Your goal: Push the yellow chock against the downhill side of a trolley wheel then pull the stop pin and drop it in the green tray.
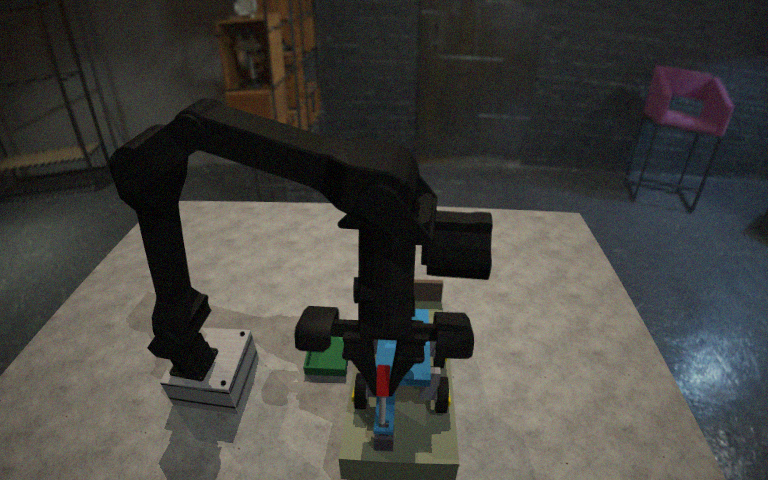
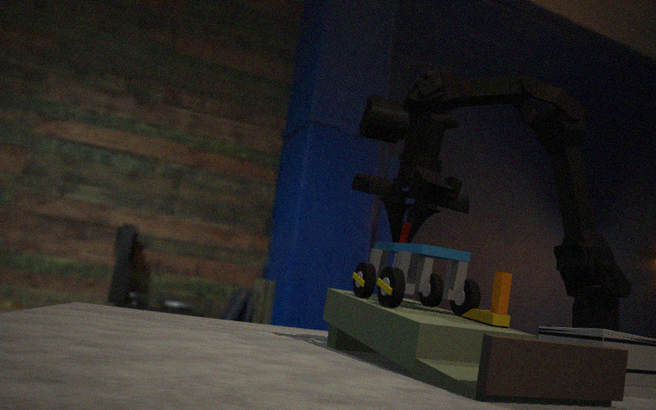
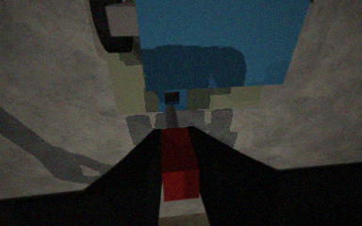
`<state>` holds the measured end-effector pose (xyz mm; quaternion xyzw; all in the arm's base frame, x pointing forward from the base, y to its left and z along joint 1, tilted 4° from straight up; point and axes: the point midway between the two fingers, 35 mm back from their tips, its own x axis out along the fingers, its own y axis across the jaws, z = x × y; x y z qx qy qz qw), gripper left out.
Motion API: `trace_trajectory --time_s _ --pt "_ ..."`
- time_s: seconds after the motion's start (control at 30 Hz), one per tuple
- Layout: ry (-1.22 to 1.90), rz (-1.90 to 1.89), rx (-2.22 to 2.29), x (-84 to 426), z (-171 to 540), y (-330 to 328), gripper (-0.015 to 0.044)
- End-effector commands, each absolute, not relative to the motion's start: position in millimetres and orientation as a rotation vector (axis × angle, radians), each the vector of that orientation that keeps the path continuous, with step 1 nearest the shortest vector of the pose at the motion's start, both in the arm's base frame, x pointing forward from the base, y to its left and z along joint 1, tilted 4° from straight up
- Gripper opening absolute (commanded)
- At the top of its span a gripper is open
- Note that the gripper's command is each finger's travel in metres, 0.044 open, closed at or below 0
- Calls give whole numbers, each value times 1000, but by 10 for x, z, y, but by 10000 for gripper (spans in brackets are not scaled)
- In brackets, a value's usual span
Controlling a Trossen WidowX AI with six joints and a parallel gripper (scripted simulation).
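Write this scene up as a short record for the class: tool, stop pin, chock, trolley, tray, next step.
Tool: gripper, closed on the pin's red head
Stop pin: shank showing below the head
Chock: yellow base at a wheel's downhill side, orange handle upright
Trolley: blue-topped, on the ramp
Tray: green, beside the ramp, partly hidden
Next step: probably carry the pin to the tray
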<state>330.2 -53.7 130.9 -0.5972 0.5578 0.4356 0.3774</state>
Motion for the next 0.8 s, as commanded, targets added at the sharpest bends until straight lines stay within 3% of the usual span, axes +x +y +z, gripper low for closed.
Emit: trace_trajectory --time_s 0.0,0.77 --pt "1428 1101 -1530 3323 1352 -550 0" --pt "1429 1099 -1532 3357 1420 -848 0"
